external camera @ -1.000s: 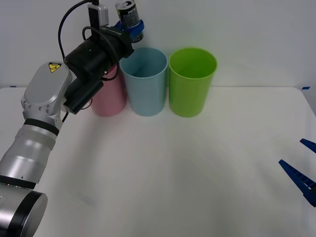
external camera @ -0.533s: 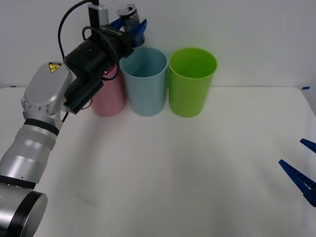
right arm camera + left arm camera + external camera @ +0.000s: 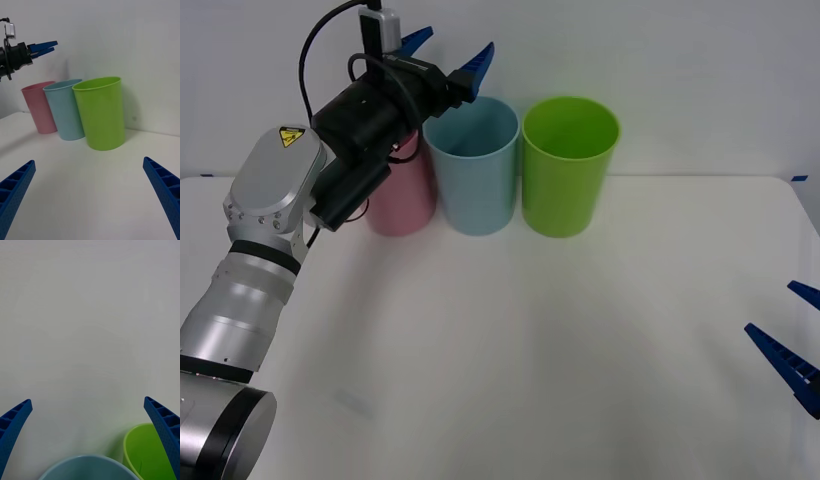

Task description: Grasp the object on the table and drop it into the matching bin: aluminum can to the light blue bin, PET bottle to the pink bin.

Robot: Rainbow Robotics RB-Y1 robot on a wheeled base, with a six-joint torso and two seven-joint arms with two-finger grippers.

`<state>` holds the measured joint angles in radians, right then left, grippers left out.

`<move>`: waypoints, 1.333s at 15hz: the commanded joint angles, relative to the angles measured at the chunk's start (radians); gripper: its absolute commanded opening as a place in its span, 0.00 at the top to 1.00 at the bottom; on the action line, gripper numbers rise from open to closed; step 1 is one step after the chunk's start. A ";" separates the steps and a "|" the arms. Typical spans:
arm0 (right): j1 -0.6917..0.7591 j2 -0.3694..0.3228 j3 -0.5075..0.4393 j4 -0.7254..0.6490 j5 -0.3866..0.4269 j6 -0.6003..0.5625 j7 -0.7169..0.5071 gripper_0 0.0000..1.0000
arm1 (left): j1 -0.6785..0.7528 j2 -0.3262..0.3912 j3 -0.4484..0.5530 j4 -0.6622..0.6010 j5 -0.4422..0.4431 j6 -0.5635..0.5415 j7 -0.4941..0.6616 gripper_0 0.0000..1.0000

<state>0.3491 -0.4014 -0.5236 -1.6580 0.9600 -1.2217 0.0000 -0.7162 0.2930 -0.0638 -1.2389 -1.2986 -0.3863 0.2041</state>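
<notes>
My left gripper [image 3: 452, 48] hangs open just above the rim of the light blue bin [image 3: 472, 170], with nothing between its fingers. In the left wrist view that gripper [image 3: 88, 403] spreads wide over the light blue bin [image 3: 88, 467]. The aluminum can is out of view. The pink bin [image 3: 402, 200] stands just left of the light blue one, partly behind the left arm. My right gripper [image 3: 770, 308] waits open well above the table's right edge. From the right wrist I see the pink bin [image 3: 39, 108], the light blue bin [image 3: 67, 112] and the left gripper [image 3: 43, 48] above them.
A lime green bin [image 3: 568, 165] stands touching the right side of the light blue bin, all three in a row at the back of the white table [image 3: 530, 350]. A plain wall rises behind them.
The left gripper has opened above the light blue bin. The can it held a second ago is gone from between the fingers. The right arm has not moved.
</notes>
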 commanded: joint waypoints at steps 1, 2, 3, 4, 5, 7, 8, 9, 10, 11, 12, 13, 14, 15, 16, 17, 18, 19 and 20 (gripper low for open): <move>0.000 0.000 0.000 0.000 0.000 0.000 0.000 0.00 | 0.001 0.000 0.001 0.001 0.015 -0.008 -0.002 0.00; 0.000 0.000 0.000 0.000 0.000 0.000 0.000 0.00 | 0.006 0.000 0.001 0.001 0.025 -0.011 -0.003 0.00; 0.000 0.000 0.000 0.000 0.000 0.000 0.000 0.00 | 0.014 0.002 0.001 -0.004 0.039 -0.016 -0.008 0.00; 0.000 0.000 0.000 0.000 0.000 0.000 0.000 0.00 | 0.029 0.002 0.001 -0.019 0.056 -0.017 -0.014 0.00; 0.000 0.000 0.000 0.000 0.000 0.000 0.000 0.00 | 0.047 0.003 0.001 -0.040 0.070 -0.019 -0.017 0.00; 0.000 0.000 0.000 0.000 0.000 0.000 0.000 0.00 | 0.089 0.014 0.001 -0.079 0.099 -0.020 -0.020 0.00; 0.000 0.000 0.000 0.000 0.000 0.000 0.000 0.00 | 0.113 0.021 0.001 -0.102 0.117 -0.022 -0.023 0.00; 0.000 0.000 0.000 0.000 0.000 0.000 0.000 0.00 | 0.146 0.031 0.001 -0.133 0.134 -0.022 -0.025 0.00; 0.000 0.000 0.000 0.000 0.000 0.000 0.000 0.00 | 0.173 0.038 0.001 -0.162 0.150 -0.020 -0.028 0.00; 0.000 0.000 0.000 0.000 0.000 0.000 0.000 0.00 | 0.207 0.052 0.001 -0.198 0.171 -0.017 -0.029 0.00; 0.000 0.000 0.000 0.000 0.000 0.000 0.000 0.00 | 0.235 0.064 0.001 -0.228 0.186 -0.013 -0.034 0.00; 0.000 0.000 0.000 0.000 0.000 0.000 0.000 0.00 | 0.268 0.084 0.001 -0.255 0.208 -0.011 -0.038 0.00; 0.000 0.000 0.000 0.000 0.000 0.000 0.000 0.00 | 0.294 0.100 0.001 -0.280 0.229 -0.013 -0.043 0.00; 0.000 0.000 0.000 0.000 0.000 0.000 0.000 0.00 | 0.320 0.117 0.002 -0.301 0.248 -0.014 -0.048 0.00; 0.000 0.000 0.000 0.000 0.000 0.000 0.000 0.00 | 0.343 0.130 0.002 -0.318 0.266 -0.016 -0.052 0.00; 0.000 0.000 0.000 0.000 0.000 0.000 0.000 0.00 | 0.371 0.147 0.005 -0.337 0.286 -0.022 -0.057 0.00; 0.000 0.000 0.000 0.000 0.000 0.000 0.000 0.00 | 0.397 0.156 0.013 -0.353 0.297 -0.029 -0.061 0.00; 0.000 0.000 0.000 0.000 0.000 0.000 0.000 0.00 | 0.426 0.164 0.033 -0.367 0.314 -0.057 -0.066 0.00; 0.000 0.000 0.000 0.000 0.000 0.000 0.000 0.00 | 0.452 0.164 0.059 -0.373 0.314 -0.089 -0.072 0.00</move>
<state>0.3491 -0.4014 -0.5236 -1.6581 0.9599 -1.2217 0.0000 -0.2834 0.4560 -0.0228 -1.6066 -0.9870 -0.4521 0.1363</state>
